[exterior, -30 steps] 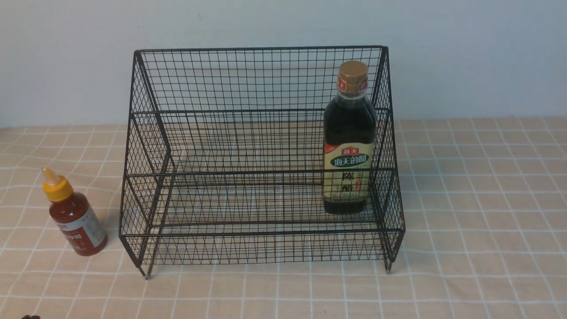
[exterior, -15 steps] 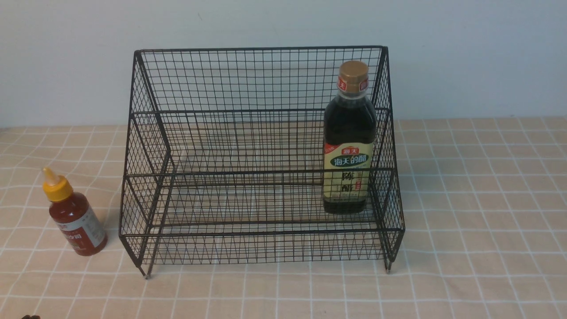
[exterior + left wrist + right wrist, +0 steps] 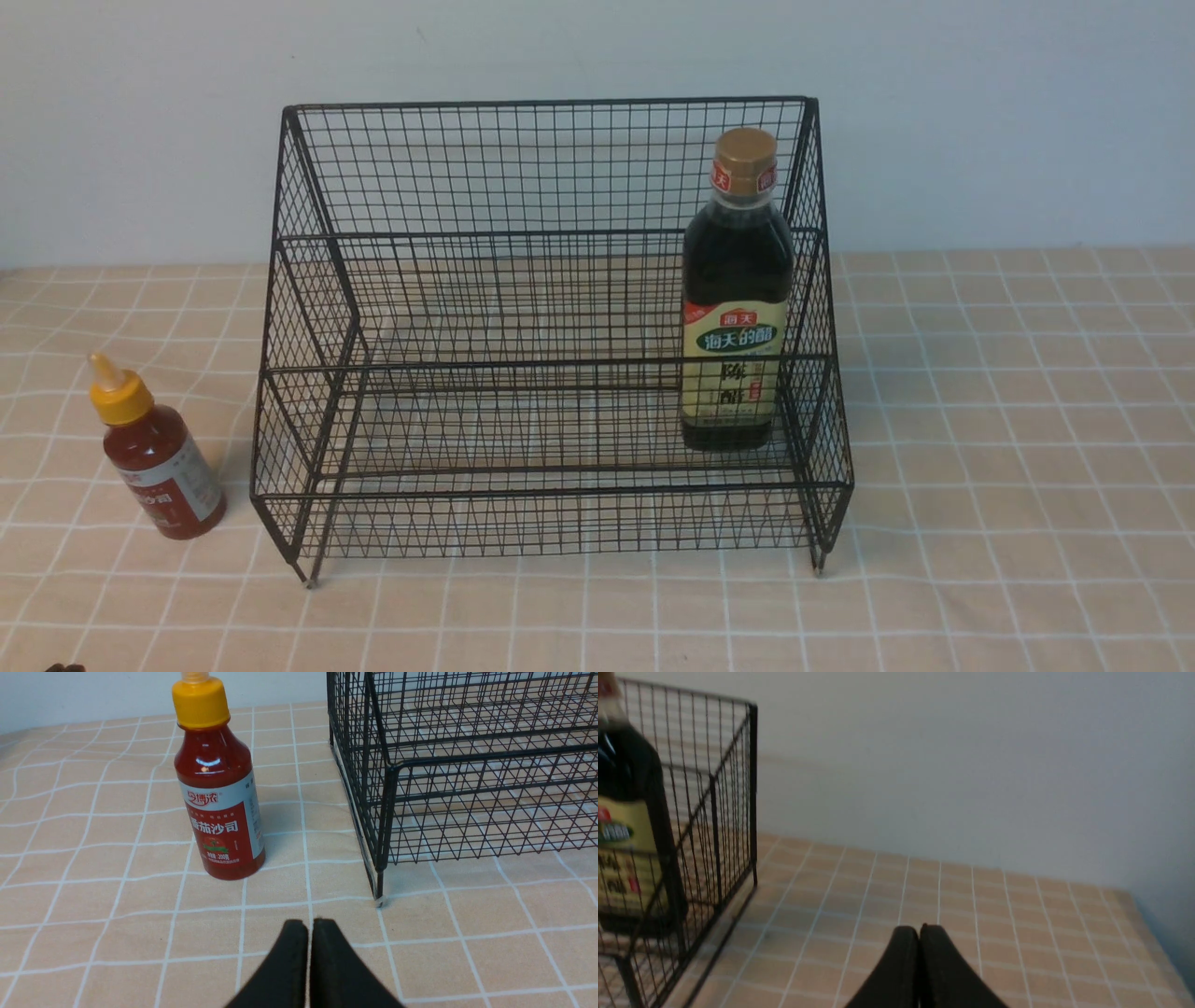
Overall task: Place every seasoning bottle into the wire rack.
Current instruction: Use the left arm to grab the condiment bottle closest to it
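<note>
The black wire rack (image 3: 308,233) stands in the middle of the table. A tall dark vinegar bottle (image 3: 736,299) with a gold cap stands upright inside it, at the right end of the lower tier. A small red sauce bottle (image 3: 157,457) with a yellow nozzle cap stands on the cloth just left of the rack. In the left wrist view the red bottle (image 3: 219,798) is ahead of my left gripper (image 3: 310,924), which is shut and empty, beside the rack's corner (image 3: 387,812). My right gripper (image 3: 919,929) is shut and empty, off to the side of the rack (image 3: 714,812) and vinegar bottle (image 3: 626,826).
A beige checked cloth (image 3: 1008,448) covers the table, with a pale wall (image 3: 597,47) close behind the rack. The table's far right edge (image 3: 1153,924) shows in the right wrist view. Neither arm shows in the front view.
</note>
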Robot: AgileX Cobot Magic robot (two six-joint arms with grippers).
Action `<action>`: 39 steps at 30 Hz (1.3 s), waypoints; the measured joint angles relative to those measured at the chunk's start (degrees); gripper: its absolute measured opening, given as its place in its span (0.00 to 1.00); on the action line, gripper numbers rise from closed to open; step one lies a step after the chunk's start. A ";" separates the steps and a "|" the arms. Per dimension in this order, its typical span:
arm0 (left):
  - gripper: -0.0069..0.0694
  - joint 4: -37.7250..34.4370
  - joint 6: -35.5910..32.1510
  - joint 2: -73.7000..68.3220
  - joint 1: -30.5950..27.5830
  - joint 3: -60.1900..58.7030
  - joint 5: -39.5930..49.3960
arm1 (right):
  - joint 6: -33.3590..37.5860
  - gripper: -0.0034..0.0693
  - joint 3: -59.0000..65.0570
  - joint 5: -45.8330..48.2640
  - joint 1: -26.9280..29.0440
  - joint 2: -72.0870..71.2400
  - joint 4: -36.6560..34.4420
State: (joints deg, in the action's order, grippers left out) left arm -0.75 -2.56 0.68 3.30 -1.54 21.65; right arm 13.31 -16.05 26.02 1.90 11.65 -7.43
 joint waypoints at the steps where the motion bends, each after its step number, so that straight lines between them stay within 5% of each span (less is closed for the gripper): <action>1: 0.08 0.00 0.00 0.00 0.00 0.00 0.00 | -0.11 0.03 0.69 0.00 0.00 -0.45 0.00; 7: 0.08 0.00 0.00 0.00 0.00 0.00 -0.05 | -1.21 0.03 16.58 -0.78 1.58 -11.36 -0.80; 39: 0.08 0.06 0.00 0.00 0.06 0.00 -0.05 | -2.41 0.03 17.06 -3.55 1.58 -12.32 -2.19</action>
State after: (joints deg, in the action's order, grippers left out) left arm -0.69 -2.56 0.68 3.36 -1.54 21.60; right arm 10.90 1.01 22.47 3.48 -0.68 -9.62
